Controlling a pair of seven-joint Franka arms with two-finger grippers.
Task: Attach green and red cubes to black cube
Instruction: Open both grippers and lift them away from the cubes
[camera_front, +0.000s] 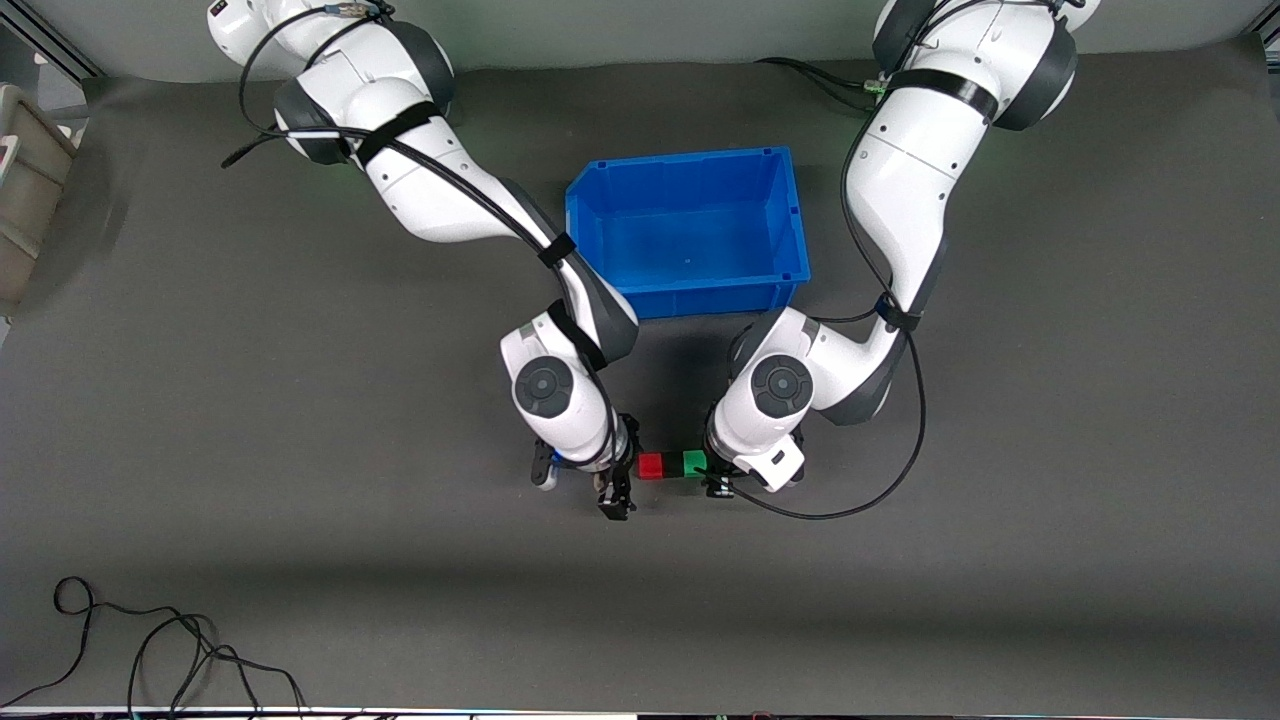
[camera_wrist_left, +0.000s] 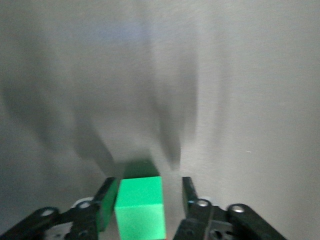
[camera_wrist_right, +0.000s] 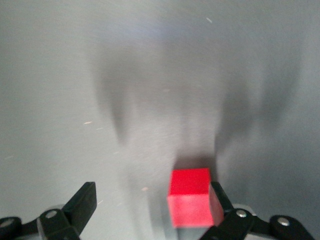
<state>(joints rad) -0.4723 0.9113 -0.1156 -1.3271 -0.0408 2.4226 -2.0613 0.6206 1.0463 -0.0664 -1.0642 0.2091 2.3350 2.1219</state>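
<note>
We read one short row on the grey surface (camera_front: 300, 560): the red cube (camera_front: 651, 465), a dark piece between that we take to be the black cube (camera_front: 671, 466), and the green cube (camera_front: 694, 463), all touching end to end. The row's long axis runs from the right arm's end of the surface toward the left arm's end, and it lies nearer to the front camera than the blue bin (camera_front: 790, 215), with a bare strip of mat between them.

What matters for any coming move is how each pincer sits against that axis. The left pincer (camera_wrist_left: 145, 202) straddles the green cube (camera_wrist_left: 140, 207) at the row's end; its fingers (camera_wrist_left: 106, 202) stand spread, with a gap showing on at least one side, so we judge it is not pinching. The right pincer (camera_wrist_right: 152, 205) is wide apart at the red cube (camera_wrist_right: 192, 202), which sits off-centre, just against one finger (camera_wrist_right: 220, 200) while the other finger stands well clear. Each arm is nearest its own colour.

We judge the joining is done or nearly so, and that pulling away should go straight up or squarely off the row, since a sideways drag by that close finger could skew it.

The mat around the row is bare, with loose cable (camera_front: 150, 650) lying well apart near the front edge.
</note>
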